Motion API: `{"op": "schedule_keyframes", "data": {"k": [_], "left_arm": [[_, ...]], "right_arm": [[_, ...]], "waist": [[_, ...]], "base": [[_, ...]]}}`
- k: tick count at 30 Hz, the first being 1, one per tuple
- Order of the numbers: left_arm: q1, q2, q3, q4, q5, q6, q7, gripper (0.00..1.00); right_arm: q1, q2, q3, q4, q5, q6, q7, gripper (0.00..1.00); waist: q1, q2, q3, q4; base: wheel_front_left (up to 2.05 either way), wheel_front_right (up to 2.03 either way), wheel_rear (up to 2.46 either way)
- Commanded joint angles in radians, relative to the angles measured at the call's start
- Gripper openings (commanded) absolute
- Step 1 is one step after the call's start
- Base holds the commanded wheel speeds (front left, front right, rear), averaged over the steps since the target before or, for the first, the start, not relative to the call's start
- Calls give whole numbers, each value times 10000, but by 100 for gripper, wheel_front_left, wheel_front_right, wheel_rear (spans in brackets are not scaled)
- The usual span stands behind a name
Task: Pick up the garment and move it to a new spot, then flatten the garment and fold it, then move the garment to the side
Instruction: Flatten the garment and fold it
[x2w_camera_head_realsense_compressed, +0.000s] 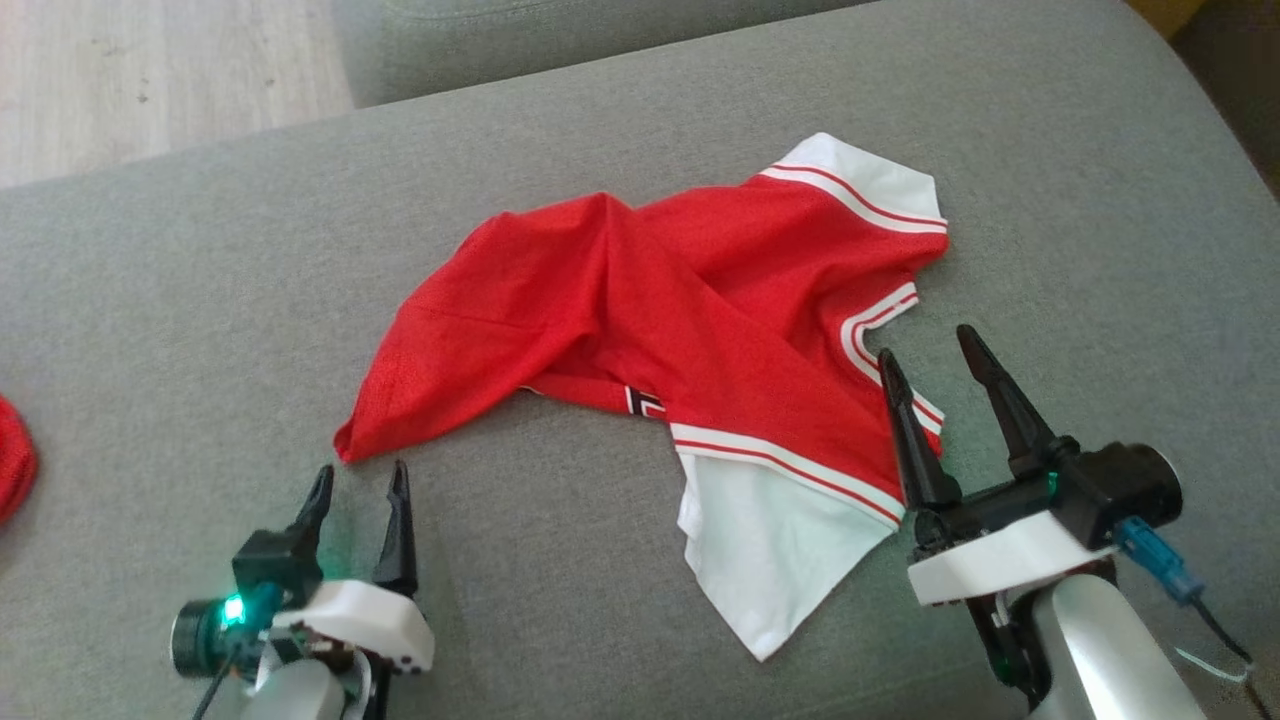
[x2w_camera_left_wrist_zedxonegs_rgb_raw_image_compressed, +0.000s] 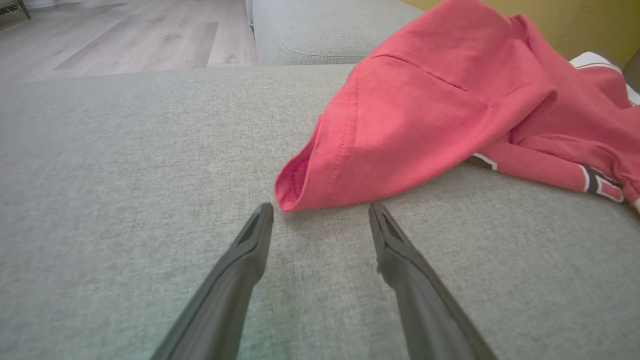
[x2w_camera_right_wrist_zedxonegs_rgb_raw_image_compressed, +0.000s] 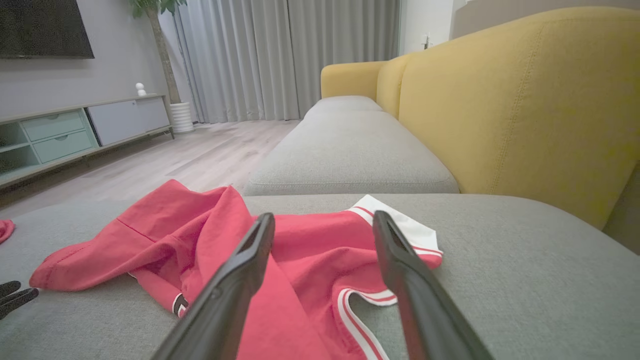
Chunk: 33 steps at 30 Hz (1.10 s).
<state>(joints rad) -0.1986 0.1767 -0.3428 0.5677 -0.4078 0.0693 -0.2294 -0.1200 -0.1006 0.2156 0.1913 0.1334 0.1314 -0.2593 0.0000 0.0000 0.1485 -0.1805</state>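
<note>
Head view, starting at the left: a red lump sits well to the left of the garment, and pale floor lies beyond the garment on that same side. Next is the left gripper, its two dark fingers spread apart and empty. Its tips stop just short of the garment's lower left corner, which tapers to a point on the grey cushion. In the left wrist view that corner is a rolled hem lying right before the gap between the fingers, and I can't make out any contact.

The garment lies rumpled in the middle of the cushion, its red body twisted over itself. A scrap of black-and-white lettering shows under a fold at its near edge. One white sleeve is spread toward the robot, and another lies at its far right corner.

Just right of the garment, the right gripper hangs with fingers wide apart, holding nothing. Its inner finger overlaps the striped trim, though I cannot tell whether it touches. In the right wrist view a yellow backrest rises to the garment's right.
</note>
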Motion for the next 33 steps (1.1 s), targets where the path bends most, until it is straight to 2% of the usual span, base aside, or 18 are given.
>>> {"op": "schedule_keyframes", "data": {"k": [1, 8, 9, 10, 11, 12, 13, 18, 25, 29, 33], "left_arm": [[-582, 176, 386, -77, -44, -70, -54, 100], [-1203, 283, 358, 687, -37, -257, -131, 100], [-1250, 289, 347, 761, -41, -288, -139, 91], [-1290, 279, 337, 829, -72, -346, -142, 55], [-1322, 277, 319, 894, -96, -406, -144, 25], [-1350, 267, 296, 941, -118, -465, -143, 6], [-1360, 243, 278, 964, -157, -524, -137, 0], [-1163, 144, 354, 606, -493, -717, -104, 0], [-124, 92, 534, -1084, -1264, -943, 490, 0], [864, 204, 588, -2765, -1633, -773, 1122, 0], [1843, 386, 542, -4249, -1721, -398, 1687, 0]], "right_arm": [[-340, -80, 234, -333, 16, -7, -25, 100], [-334, -126, 212, -316, 20, -7, -25, 100], [-342, -130, 214, -311, 27, -7, -25, 100], [-346, -135, 207, -308, 30, -7, -25, 100], [-346, -136, 199, -307, 33, -7, -25, 100], [-342, -138, 193, -306, 33, -7, -25, 100], [-330, -142, 187, -304, 32, -7, -25, 100], [-181, -136, 98, -298, 10, -7, -25, 100], [88, -111, 13, -300, -24, -7, -25, 100], [217, -111, 23, -314, -9, -7, -25, 100], [275, -121, 34, -334, 4, -7, -25, 100]], "waist": [[0, 0, 35, -77], [0, 0, 130, -365], [0, 0, 133, -390], [0, 0, 131, -408], [0, 0, 127, -423], [0, 0, 119, -434], [0, 0, 105, -438], [0, 0, -21, -339], [0, 0, -239, 43], [0, 0, -324, 376], [0, 0, -340, 690]], "base": [[0, 0, 0], [0, 0, 0], [0, 0, 0], [0, 0, 0], [0, 0, 0], [0, 0, 0], [0, 0, 0], [0, 0, 0], [0, 0, 0], [0, 0, 0], [0, 0, 0]]}}
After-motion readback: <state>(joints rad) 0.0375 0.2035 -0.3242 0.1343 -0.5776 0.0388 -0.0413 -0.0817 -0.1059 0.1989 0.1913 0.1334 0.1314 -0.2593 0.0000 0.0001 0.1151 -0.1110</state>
